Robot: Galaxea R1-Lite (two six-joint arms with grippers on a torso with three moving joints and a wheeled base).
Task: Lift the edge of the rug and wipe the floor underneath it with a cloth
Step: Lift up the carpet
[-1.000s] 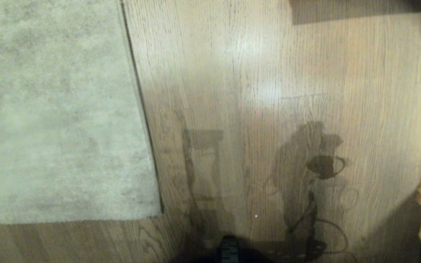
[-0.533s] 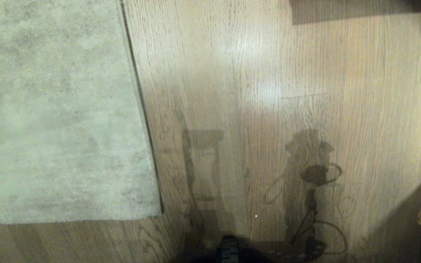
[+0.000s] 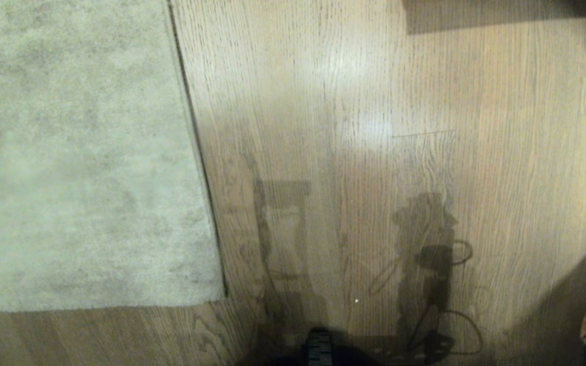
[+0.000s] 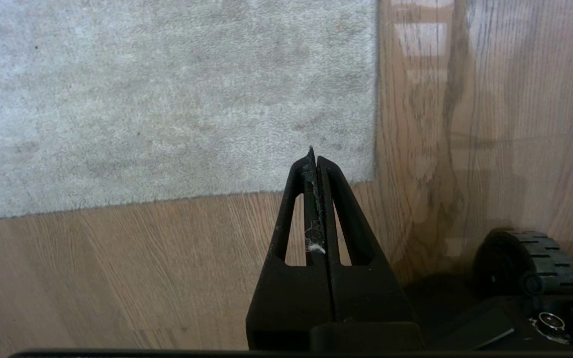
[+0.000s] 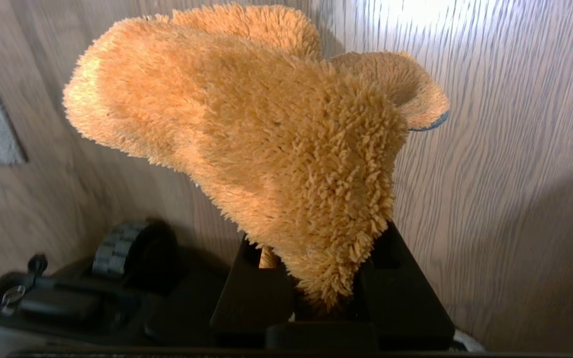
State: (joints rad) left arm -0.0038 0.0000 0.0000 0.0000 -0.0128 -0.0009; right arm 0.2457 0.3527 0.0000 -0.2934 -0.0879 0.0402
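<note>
The rug (image 3: 79, 152) lies flat on the floor (image 3: 374, 101), filling the left side of the head view. Its long bound hem, the rug edge (image 3: 199, 168), runs from the far end toward the robot and meets a second hem at a corner near the robot's base. Nothing is lifted: the pile sits flush against the light wood-grain planks along both sides of that corner. The planks to the right carry a soft sheen and the shadows of the two arms.

The left gripper (image 4: 315, 164) hangs high over the floor just short of the rug's near hem, close to the corner, its jaws pressed fully together with nothing between them but a few pale fibres clinging to the inner faces. Beside it sits one black treaded wheel (image 4: 530, 253) of the base.

The cloth (image 5: 266, 139), an orange-tan fuzzy rag, is in the right gripper (image 5: 324, 293). The jaws are clamped on one bunched end of it, and the rest billows out past the tips in a lumpy mound that hides them, with a thin bluish trim showing at one corner. It is held above bare planks, well apart from the rug. In the head view only a tuft of it peeks in at the lower right corner.
</note>
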